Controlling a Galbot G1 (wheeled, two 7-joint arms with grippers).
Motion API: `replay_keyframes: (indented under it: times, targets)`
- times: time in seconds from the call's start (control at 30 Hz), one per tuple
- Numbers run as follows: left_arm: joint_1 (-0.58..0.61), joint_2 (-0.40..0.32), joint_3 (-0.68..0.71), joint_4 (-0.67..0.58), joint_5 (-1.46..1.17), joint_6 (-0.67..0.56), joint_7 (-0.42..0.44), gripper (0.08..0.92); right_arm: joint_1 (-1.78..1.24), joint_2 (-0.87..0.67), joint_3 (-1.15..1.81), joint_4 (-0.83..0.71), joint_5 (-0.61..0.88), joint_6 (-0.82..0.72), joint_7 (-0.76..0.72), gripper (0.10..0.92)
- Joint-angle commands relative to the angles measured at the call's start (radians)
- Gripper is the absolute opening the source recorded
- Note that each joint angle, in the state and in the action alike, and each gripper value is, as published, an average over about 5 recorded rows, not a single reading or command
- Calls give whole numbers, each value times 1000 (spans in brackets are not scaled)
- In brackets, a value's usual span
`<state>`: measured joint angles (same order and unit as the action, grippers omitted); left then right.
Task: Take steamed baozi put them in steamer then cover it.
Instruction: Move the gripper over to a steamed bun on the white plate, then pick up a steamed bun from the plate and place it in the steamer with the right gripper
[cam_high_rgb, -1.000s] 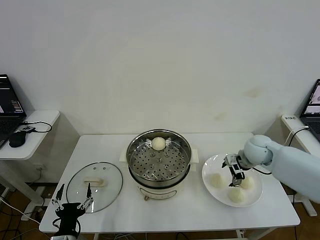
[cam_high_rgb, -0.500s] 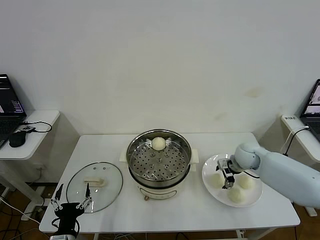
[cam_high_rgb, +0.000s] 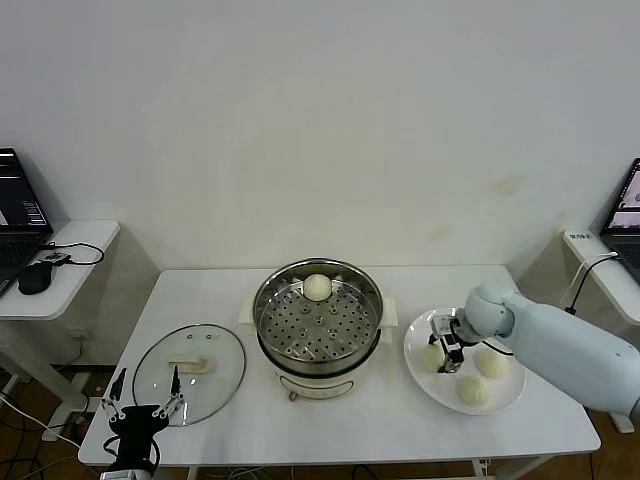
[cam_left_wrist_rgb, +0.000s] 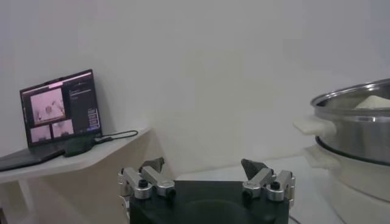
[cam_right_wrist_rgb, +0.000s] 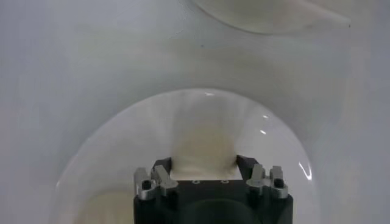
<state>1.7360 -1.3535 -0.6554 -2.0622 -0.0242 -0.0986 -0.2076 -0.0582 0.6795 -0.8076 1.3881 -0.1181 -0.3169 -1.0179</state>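
Observation:
The steel steamer (cam_high_rgb: 264, 312) stands mid-table with one baozi (cam_high_rgb: 317, 287) on its perforated tray. Three more baozi lie on the white plate (cam_high_rgb: 418, 372) to its right: one at the left (cam_high_rgb: 431, 358), two others (cam_high_rgb: 491, 363) (cam_high_rgb: 472, 392). My right gripper (cam_high_rgb: 445, 352) is down over the left one. In the right wrist view its fingers (cam_right_wrist_rgb: 162, 165) press both sides of that baozi (cam_right_wrist_rgb: 203, 143), which still rests on the plate (cam_right_wrist_rgb: 103, 164). The glass cover (cam_high_rgb: 189, 372) lies flat left of the steamer. My left gripper (cam_high_rgb: 140, 398) is open and parked at the front left table edge.
A side table with a laptop (cam_high_rgb: 18, 215) and a mouse stands at far left, and another laptop is at far right. The left wrist view shows the steamer's side (cam_left_wrist_rgb: 359, 122) and a laptop (cam_left_wrist_rgb: 58, 112) behind its open gripper (cam_left_wrist_rgb: 201, 165).
My right gripper has moved a little left over the plate, from between the baozi to the left one, and now has it between its fingers. The left arm has not moved.

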Motion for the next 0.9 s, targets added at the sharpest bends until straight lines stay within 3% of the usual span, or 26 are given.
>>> replay_keyframes:
  times: [0.03, 0.2, 0.33, 0.63, 0.9]
  targets:
    - [-1, 1, 1, -3, 0, -1, 0, 823, 191, -84, -35, 90, 116, -39, -34, 666]
    - [-2, 6, 5, -8, -3, -2, -2, 823, 394, -127, -109, 164, 248, -87, -40, 669]
    - [-1, 13, 10, -14, -4, -2, -3, 823, 605, -70, -231, 185, 350, -119, -27, 670]
    - [-6, 20, 13, -18, 1, -12, -7, 823, 766, 215, -389, 202, 595, -241, 90, 685]
    - [-11, 21, -5, -18, -6, -16, -3, 823, 629, 487, -388, 42, 640, -317, 187, 687]
